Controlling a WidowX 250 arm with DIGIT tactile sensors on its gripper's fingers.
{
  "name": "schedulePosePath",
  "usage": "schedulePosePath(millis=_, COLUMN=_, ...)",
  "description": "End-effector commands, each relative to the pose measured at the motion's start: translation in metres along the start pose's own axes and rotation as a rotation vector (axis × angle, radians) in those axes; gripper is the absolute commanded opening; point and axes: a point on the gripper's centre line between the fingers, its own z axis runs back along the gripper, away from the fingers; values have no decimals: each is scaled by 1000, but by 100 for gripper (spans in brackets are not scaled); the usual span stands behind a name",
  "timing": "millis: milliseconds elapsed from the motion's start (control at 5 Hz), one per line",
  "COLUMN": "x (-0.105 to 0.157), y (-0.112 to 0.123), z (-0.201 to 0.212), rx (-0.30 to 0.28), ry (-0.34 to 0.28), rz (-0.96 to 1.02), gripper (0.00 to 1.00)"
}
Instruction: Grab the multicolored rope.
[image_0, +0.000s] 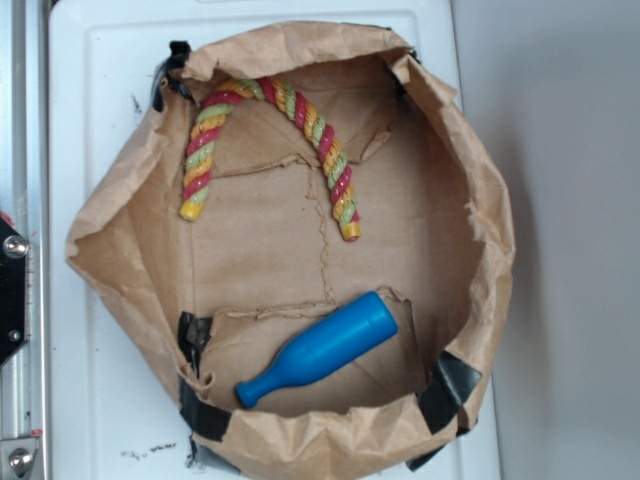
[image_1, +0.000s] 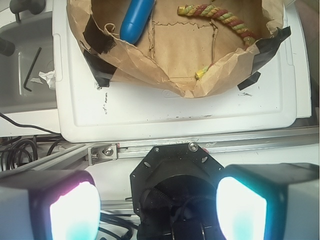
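Multicolored rope (image_0: 270, 140), thick twisted strands of red, orange-yellow and pale green, lies bent in an arch inside the crumpled brown paper bag (image_0: 480, 200), which is rolled down into an open basket with black tape (image_0: 455, 385) at its rim. Landmark: the bag.

- Rope sits on the bag floor in the exterior view's upper half, arch crown against the bag's top-left wall, both ends pointing toward the bag's middle. One leg runs down the left wall; the longer leg runs diagonally toward centre.
- Solid blue bottle-shaped toy (image_0: 320, 350) lies in the opposite half of the bag, well apart from the rope. Not the target.
- Bag sits on a white plastic tray-like desk top (image_0: 100, 150); aluminium rail (image_1: 200, 145) runs just outside it.

Gripper (image_1: 157, 210): jaws open, nothing between them, both pads (image_1: 75, 212) visible wide apart in the wrist view. It sits outside the bag, beyond the rail, well apart from the rope.

Key relation: in the wrist view the rope is ahead and slightly right of the jaw centreline, past the bag's near wall, at the right side of the bag. One rope end peeks just over the near rim fold.

My read: approach not begun. Likely best grasp is across the diagonal leg, jaws set perpendicular to that leg's long axis. Risk: snagging the bag's raised rim on the way in.
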Motion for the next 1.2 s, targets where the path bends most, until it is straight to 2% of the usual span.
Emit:
schedulePosePath(millis=0, x=0, y=0, z=0, rx=0, ry=0, rz=0, gripper=100)
schedulePosePath(millis=200, x=44, y=28, z=-3, rx=30, ry=-23, rz=27, gripper=100)
schedulePosePath(millis=400, x=67, y=49, z=-13, rx=53, ry=-35, rz=55, gripper=100)
schedulePosePath(millis=600, x=82, y=64, z=-26, rx=72, ry=-21, rz=33, gripper=100)
schedulePosePath(millis=800, x=114, y=78, z=-54, rx=101, ry=21, rz=-22, gripper=100)
schedulePosePath(millis=1000, x=140, y=68, z=-81, rx=46, ry=34, rz=-59, gripper=100)
